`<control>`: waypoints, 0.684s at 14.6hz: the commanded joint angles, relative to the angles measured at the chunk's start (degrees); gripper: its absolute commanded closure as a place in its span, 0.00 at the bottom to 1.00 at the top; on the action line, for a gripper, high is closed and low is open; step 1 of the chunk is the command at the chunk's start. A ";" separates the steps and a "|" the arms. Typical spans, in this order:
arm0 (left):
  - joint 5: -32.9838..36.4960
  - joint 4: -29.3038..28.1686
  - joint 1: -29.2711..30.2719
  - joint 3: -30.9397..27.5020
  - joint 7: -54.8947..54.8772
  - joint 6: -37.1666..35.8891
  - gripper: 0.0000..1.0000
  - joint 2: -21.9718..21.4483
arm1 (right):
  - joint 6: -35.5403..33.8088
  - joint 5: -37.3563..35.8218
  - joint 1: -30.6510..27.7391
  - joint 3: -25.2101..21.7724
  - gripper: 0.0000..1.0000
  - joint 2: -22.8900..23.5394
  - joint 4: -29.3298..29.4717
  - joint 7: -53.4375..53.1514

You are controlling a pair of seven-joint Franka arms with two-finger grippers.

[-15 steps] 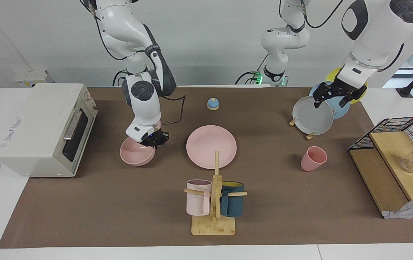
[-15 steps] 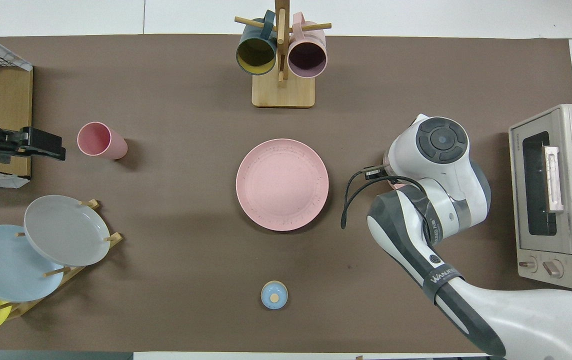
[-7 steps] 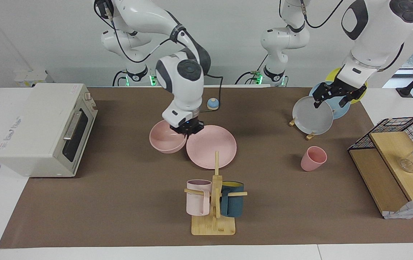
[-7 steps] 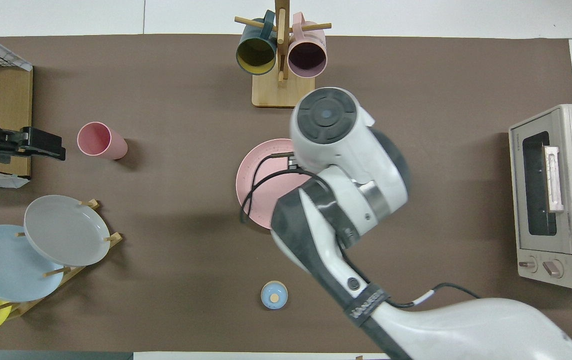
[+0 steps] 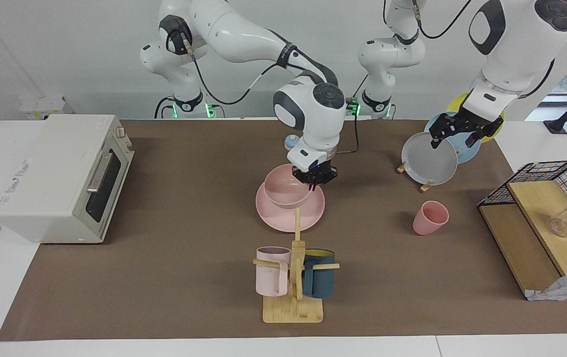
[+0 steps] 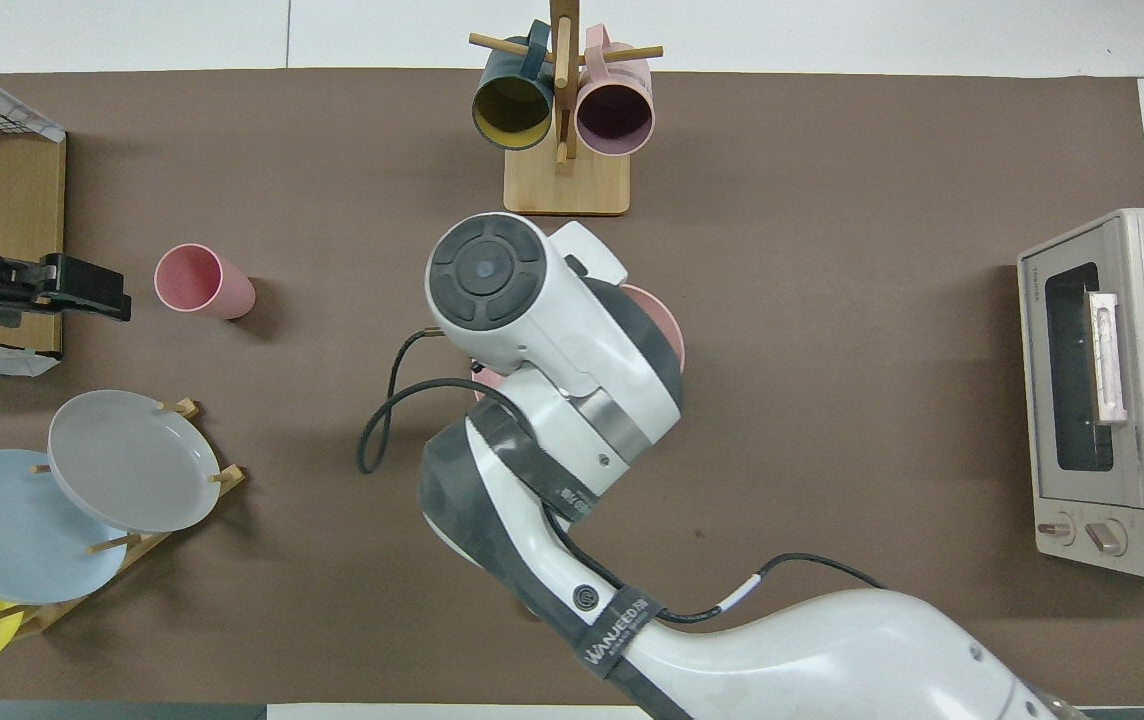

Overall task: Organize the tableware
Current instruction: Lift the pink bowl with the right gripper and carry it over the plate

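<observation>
In the facing view, the right gripper (image 5: pixel 314 181) sits at frame centre, pinched tight on the rim of the pink bowl (image 5: pixel 286 193), which hangs just over the pink plate (image 5: pixel 308 210). The step in hand looks like stacking: next the bowl needs lowering squarely onto the plate before the fingers let go. A second ago that bowl was low at centre-left, beside the toaster oven (image 5: pixel 60 178). The pink cup (image 5: pixel 429 218) stands alone at right of centre. At upper right the left gripper (image 5: pixel 454 134) waits, spread wide high above the table.

From overhead, the right arm covers the middle, leaving only a sliver of bowl or plate at its edge; earlier the plate lay fully exposed. The cup (image 6: pixel 204 282) sits at upper left, near the left gripper (image 6: pixel 82 287).
</observation>
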State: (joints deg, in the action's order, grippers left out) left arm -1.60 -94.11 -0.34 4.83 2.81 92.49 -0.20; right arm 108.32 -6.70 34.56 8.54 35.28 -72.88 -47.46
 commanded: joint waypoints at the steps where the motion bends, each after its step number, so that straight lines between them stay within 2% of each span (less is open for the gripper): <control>1: 0.72 -0.55 0.25 0.09 0.26 0.06 0.00 -0.59 | 0.75 -0.25 0.07 0.08 1.00 -0.73 -1.91 -1.32; 5: 0.72 -1.07 0.86 0.00 0.52 1.54 0.00 -0.60 | 5.74 0.19 -0.19 0.16 1.00 -2.84 -9.01 -1.32; 7: 0.64 -3.61 0.86 0.00 1.40 6.36 0.00 -0.16 | 9.16 0.28 -0.36 0.16 1.00 -3.90 -12.71 -1.32; 8: 0.55 -3.71 0.95 0.09 1.49 7.78 0.00 0.98 | 9.71 0.28 -0.54 0.08 1.00 -4.16 -13.33 -1.32; 10: 0.20 -2.75 0.34 0.09 1.75 11.29 0.00 5.97 | 9.97 0.72 -0.54 0.16 1.00 -4.16 -13.17 -1.50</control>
State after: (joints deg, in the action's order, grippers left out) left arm -1.60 -97.13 0.19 4.57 3.42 99.77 1.45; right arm 116.80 -6.68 34.60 8.43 33.81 -82.72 -47.66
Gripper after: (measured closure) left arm 0.000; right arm 0.952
